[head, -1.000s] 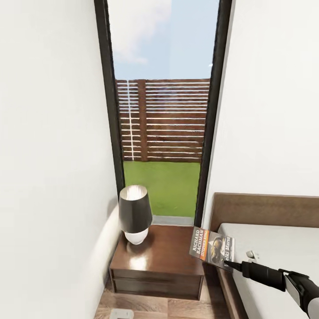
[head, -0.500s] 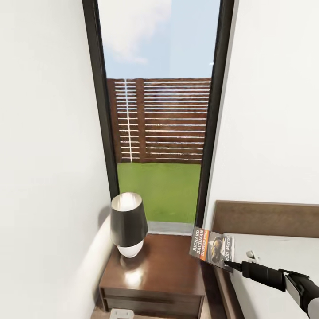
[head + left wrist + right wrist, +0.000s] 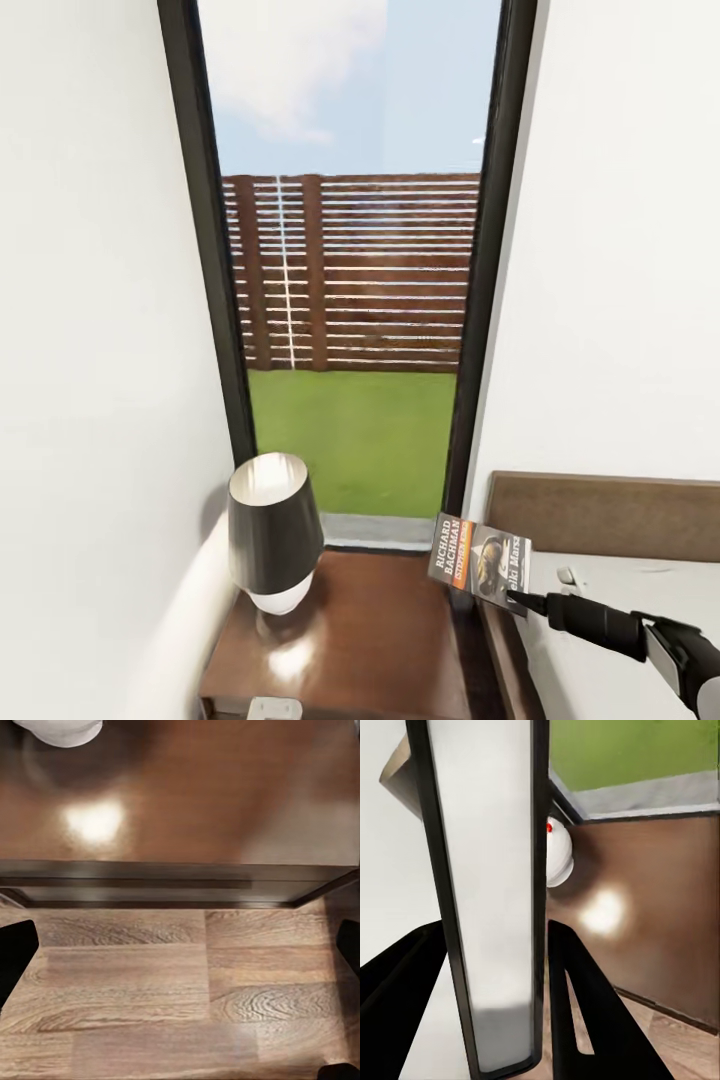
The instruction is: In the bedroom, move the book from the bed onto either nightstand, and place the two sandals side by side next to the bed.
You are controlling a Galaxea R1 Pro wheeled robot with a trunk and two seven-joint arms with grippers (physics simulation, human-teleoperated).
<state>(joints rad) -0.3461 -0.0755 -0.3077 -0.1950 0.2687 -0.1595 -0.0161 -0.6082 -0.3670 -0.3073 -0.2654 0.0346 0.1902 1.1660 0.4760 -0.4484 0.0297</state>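
A tall dark-framed window (image 3: 350,300) onto grass and a slatted fence fills the wall between the white corner and the bed (image 3: 640,600), whose headboard and mattress are cut off at the frame edge. Below stands the nightstand (image 3: 380,640) with a table lamp (image 3: 270,540) — its front visible in the left wrist view. The right gripper (image 3: 518,598) is clamped on the book (image 3: 480,562), held in the air between nightstand and bed. The left gripper (image 3: 180,952) — only dark fingertips at the picture's edges — is spread wide, holding nothing.

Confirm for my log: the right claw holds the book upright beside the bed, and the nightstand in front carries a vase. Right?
Not quite. The nightstand carries a lamp, not a vase, as the head view shows. The right claw does hold the book upright beside the bed.
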